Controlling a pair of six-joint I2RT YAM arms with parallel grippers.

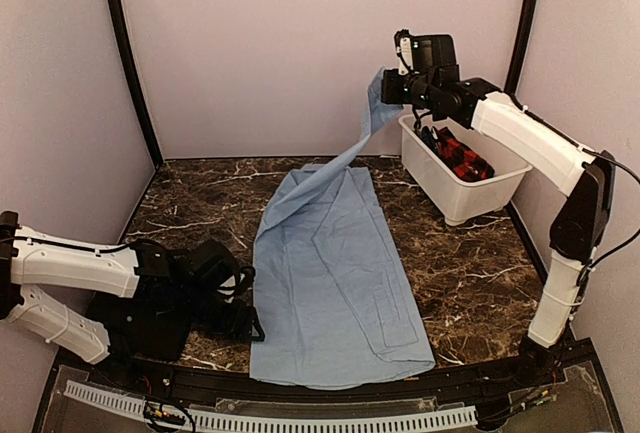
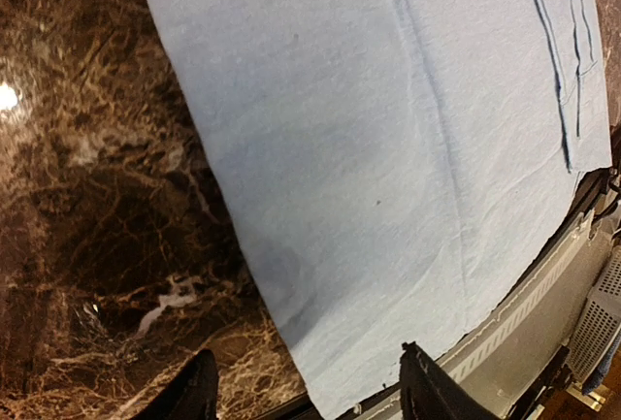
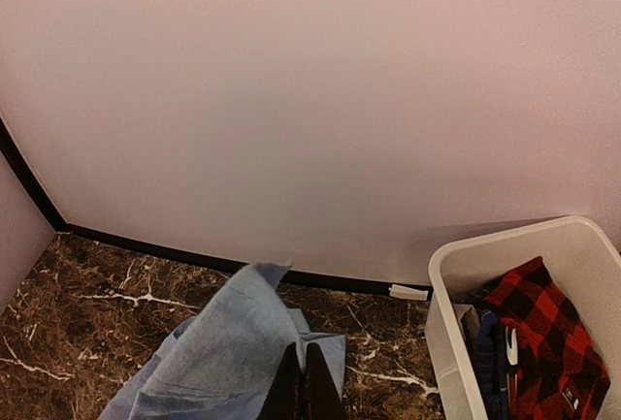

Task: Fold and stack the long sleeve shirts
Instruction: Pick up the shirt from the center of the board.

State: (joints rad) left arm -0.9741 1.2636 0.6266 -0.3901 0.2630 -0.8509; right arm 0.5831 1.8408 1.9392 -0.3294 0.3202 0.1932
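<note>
The right gripper [image 3: 301, 386] clamps the light-blue shirt [image 1: 330, 273] aloft (beside the bin [image 1: 458, 203]); the left gripper [image 2: 310, 396] gapes, seemingly at its hem

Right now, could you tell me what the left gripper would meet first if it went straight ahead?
Probably the light-blue shirt, its side edge near the hem, lying just ahead of the left gripper; depth is unclear.

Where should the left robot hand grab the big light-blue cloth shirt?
Probably the near-left hem corner of the light-blue shirt, coming from the left: that edge lies flat and free, right before the open left gripper.
</note>
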